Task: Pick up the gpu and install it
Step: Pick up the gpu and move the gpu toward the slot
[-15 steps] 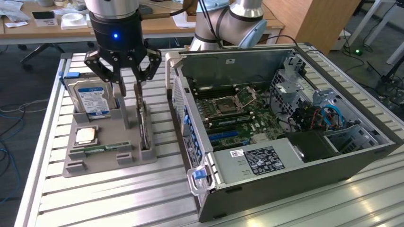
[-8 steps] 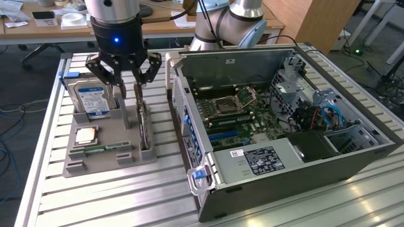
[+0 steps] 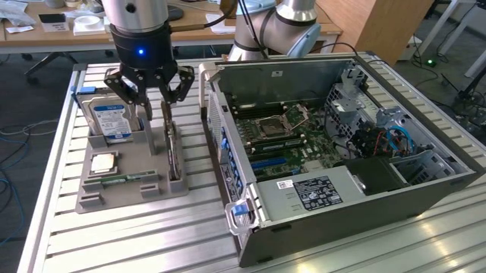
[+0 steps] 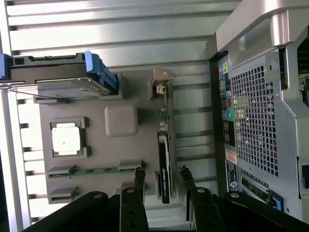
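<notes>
The gpu (image 3: 175, 159) (image 4: 164, 164) is seen edge-on as a thin flat card with a black fan housing on one face and a silvery metal bracket at one end. It is stood upright on its long edge, seated in a slot of the grey holder (image 3: 122, 196). In the exterior view it is placed at the holder's 3 o'clock side, aligned from 12 to 6 o'clock with the bracket end at 12, and the open computer case (image 3: 342, 219) is found just beside it at 3 o'clock.
</notes>
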### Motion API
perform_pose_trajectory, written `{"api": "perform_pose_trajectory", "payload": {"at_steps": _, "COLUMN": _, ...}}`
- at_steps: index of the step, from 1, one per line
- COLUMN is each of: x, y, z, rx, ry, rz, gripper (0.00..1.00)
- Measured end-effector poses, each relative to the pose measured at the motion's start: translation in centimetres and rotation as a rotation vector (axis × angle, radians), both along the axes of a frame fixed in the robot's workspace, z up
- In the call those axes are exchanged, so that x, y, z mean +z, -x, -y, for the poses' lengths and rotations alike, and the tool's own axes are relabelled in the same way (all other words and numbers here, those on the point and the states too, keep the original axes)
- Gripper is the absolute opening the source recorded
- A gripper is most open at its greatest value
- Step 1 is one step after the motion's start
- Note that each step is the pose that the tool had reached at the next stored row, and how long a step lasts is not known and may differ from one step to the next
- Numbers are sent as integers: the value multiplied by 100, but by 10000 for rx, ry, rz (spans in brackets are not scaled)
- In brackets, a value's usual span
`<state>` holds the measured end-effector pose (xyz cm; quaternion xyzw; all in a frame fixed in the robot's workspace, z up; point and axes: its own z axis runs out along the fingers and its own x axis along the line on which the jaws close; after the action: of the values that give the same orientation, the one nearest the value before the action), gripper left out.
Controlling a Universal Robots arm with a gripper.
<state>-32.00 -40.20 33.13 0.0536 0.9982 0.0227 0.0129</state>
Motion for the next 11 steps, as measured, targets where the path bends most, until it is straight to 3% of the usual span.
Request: {"api": "perform_pose_trajectory", "payload": {"at_steps": 11, "x": -88, "y": 0, "z": -5, "rx": 0, "ry": 1, "rz": -3, "gripper": 42}}
